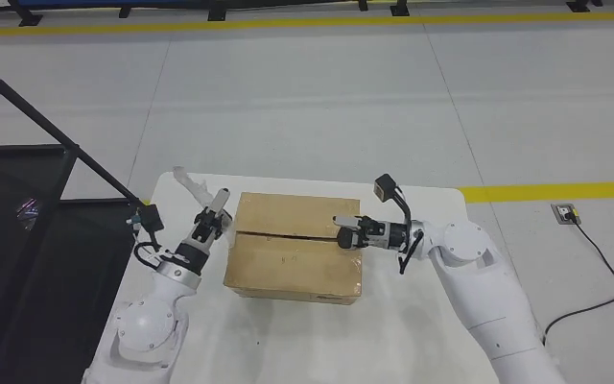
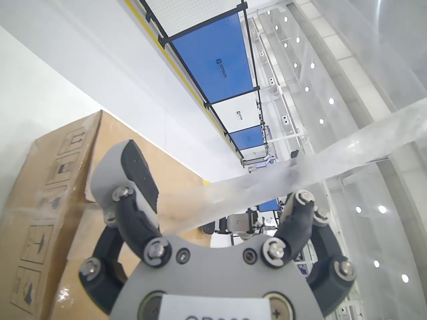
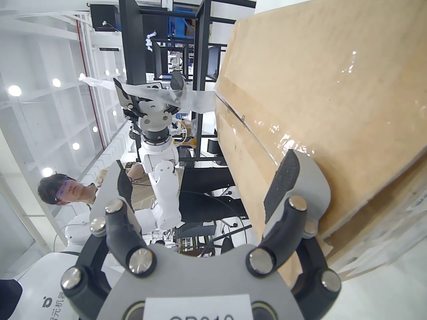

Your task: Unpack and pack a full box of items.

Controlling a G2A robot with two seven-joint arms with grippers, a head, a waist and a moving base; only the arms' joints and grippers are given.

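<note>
So in the top view, the box [image 1: 293,254] is sitting around the middle of the table [image 1: 403,322], flaps down, with a seam running across its lid. The left hand [image 1: 213,219] is hanging just off one end of the box. A strip of clear tape [image 1: 182,180] is trailing away from the box past that hand. The right hand [image 1: 345,233] is hovering over the opposite end of the box, right at the end of the seam.

Moving to the left wrist view, the left hand [image 2: 217,181] is standing wide apart and isn't clamping anything. The box [image 2: 50,184] is sitting just beside one of its fingers [image 2: 138,174]. The tape [image 2: 300,168] is stretching off the box's edge, crossing the gap between the fingers and carrying on away from the box. I can't tell whether it's sticking to the pads or just lying across them.

Over in the right wrist view, the right hand [image 3: 205,168] is spread open too. One finger [image 3: 283,181] is lying right up against the box [image 3: 317,84] beside the seam, though actual contact is hard to call. The other finger is hanging well clear of the box. Beyond the far end of the box, the left hand [image 3: 150,96] is showing with its fingers parted. The tape [image 3: 196,98] is draping across both tips, with one end joining the box's edge.
</note>
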